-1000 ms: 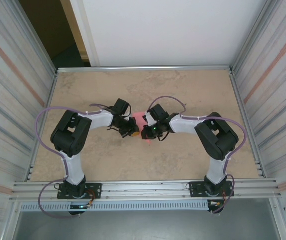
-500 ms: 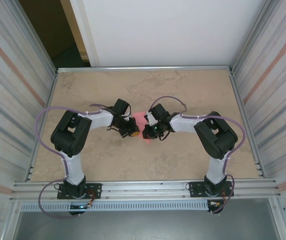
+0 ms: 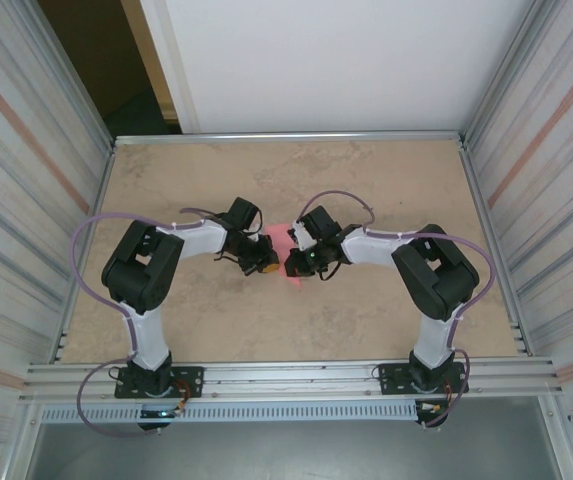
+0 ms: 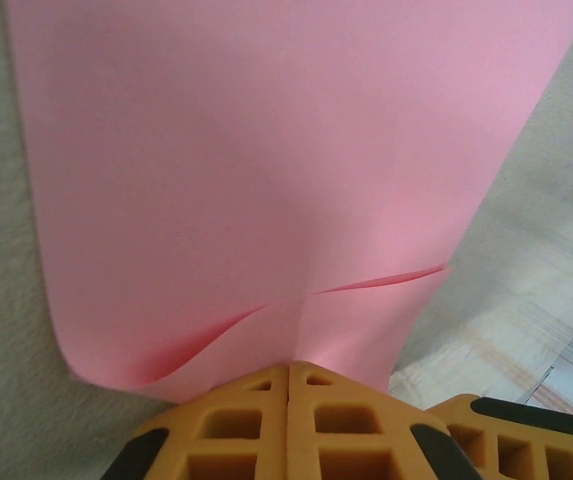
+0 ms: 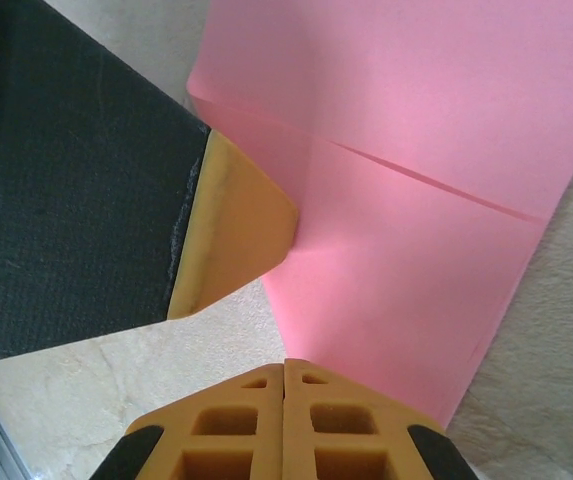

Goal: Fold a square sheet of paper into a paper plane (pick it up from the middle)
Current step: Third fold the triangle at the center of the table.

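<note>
The left tool at 9 o'clock and the right tool at 3 o'clock each pinch the thin pink square sheet of paper mid-way across the worktop, so opposed pulling could tear it.

The square sheet of paper looks smooth and matt, the table mottled, stone-like, matt.

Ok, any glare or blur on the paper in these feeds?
Left wrist: paper soft, pale sheen upper right, shadow under the curled near edge. Right wrist: crease crisp, even light, the left gripper's finger slightly blurred. Top: even light, no glare, paper tiny.
</note>
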